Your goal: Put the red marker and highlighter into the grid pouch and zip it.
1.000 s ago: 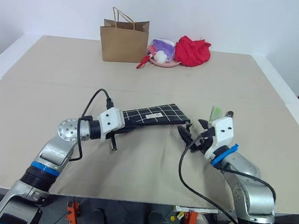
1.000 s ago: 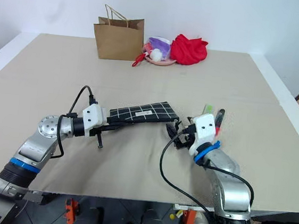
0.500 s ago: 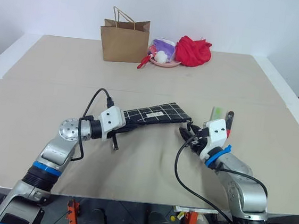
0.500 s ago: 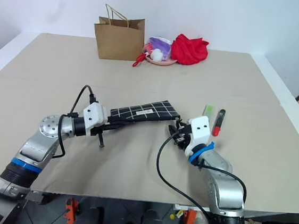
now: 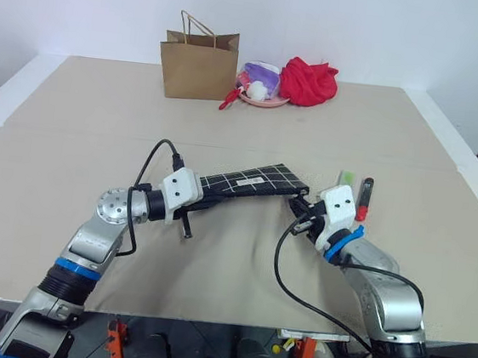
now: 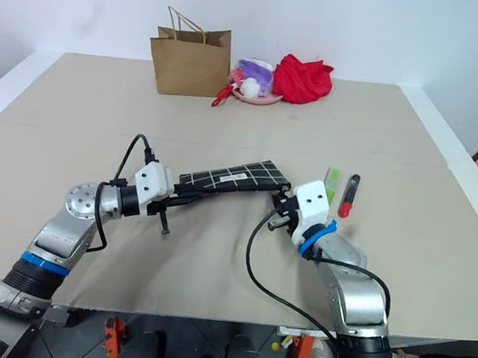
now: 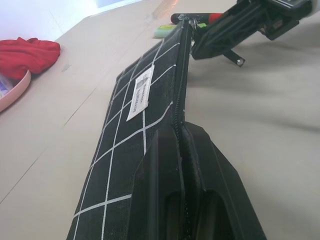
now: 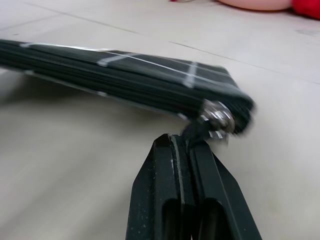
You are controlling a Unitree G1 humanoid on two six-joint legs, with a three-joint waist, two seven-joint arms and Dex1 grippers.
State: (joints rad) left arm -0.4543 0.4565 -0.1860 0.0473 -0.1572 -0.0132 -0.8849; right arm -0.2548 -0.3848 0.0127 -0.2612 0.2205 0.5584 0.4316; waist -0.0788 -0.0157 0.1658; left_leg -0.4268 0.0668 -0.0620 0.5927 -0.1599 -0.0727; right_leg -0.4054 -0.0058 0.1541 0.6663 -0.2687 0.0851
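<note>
Jaws on both arms are pressed together. From the left eye view, the left gripper [image 5: 193, 188] pinches one end of the grid pouch [image 5: 251, 181], held above the table [image 5: 74, 119]; the right gripper [image 5: 296, 205] grips the zipper pull at the other end. Just beyond lie the highlighter [image 5: 347, 179] and red marker [image 5: 363, 198].

From the left wrist view, the fingers [image 7: 165, 165] clamp the pouch edge.

From the right wrist view, the fingertips [image 8: 172, 145] nip the zipper pull [image 8: 207, 127].

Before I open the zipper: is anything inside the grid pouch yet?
The black white-gridded fabric pouch is closed, so its inside is hidden. The black-and-red marker and the light-green highlighter lie on the table beside it, so neither is inside.
</note>
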